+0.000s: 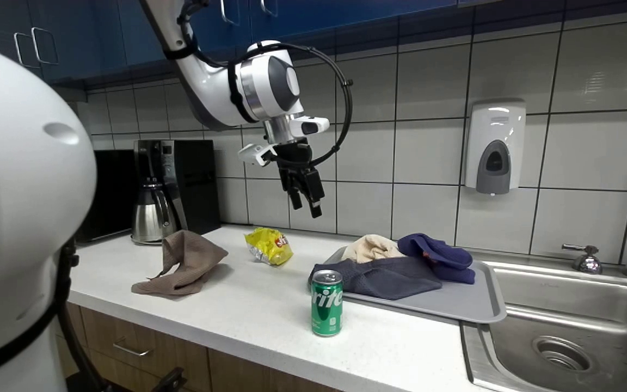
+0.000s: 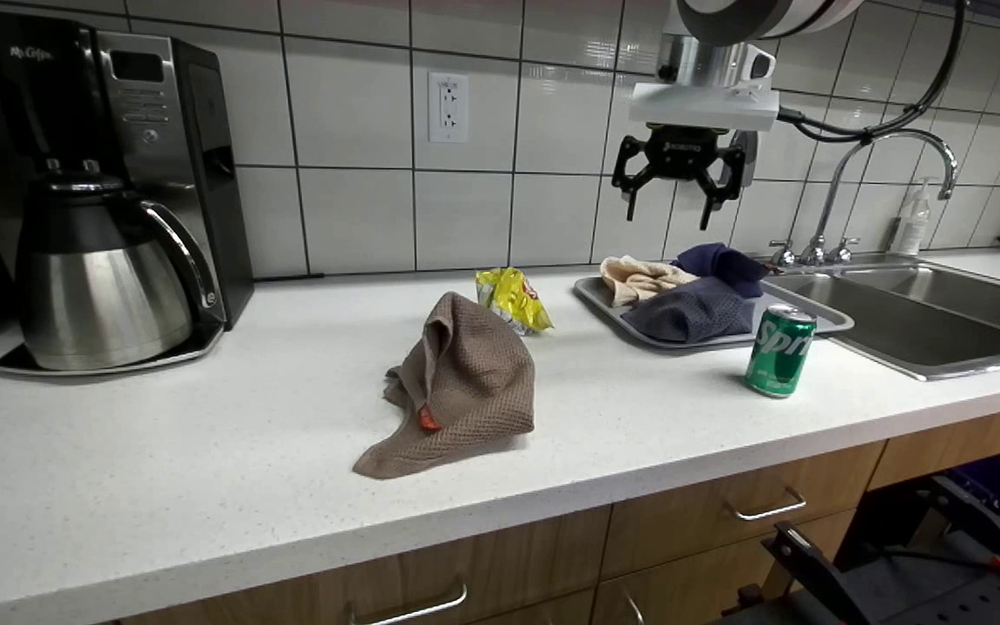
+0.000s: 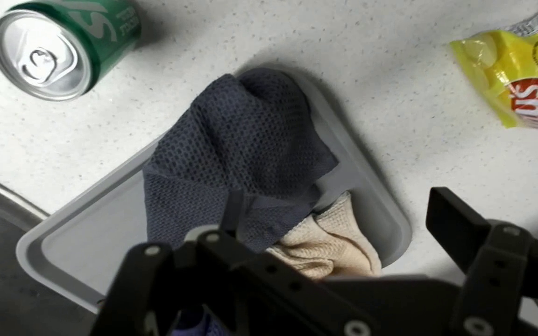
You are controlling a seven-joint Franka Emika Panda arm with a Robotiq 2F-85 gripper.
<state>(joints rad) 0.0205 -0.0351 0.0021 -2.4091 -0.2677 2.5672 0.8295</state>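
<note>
While the tray (image 3: 94, 224) spreads across the wrist view's lower left, the gripper (image 3: 338, 205) hangs over it at the bottom edge, released, fingers spread. Dark cloth (image 3: 231, 149) at centre, on tray; cream cloth (image 3: 334, 247) touching it, lower middle. Bag (image 3: 521, 72) upper right; can (image 3: 66, 49) upper left.

dark gray textured cloth (image 3: 250, 140), rumpled, on gray tray (image 1: 479, 305); beige cloth (image 3: 334, 242) and purple cloth (image 1: 447, 258) bunched beside it, same tray.
</note>
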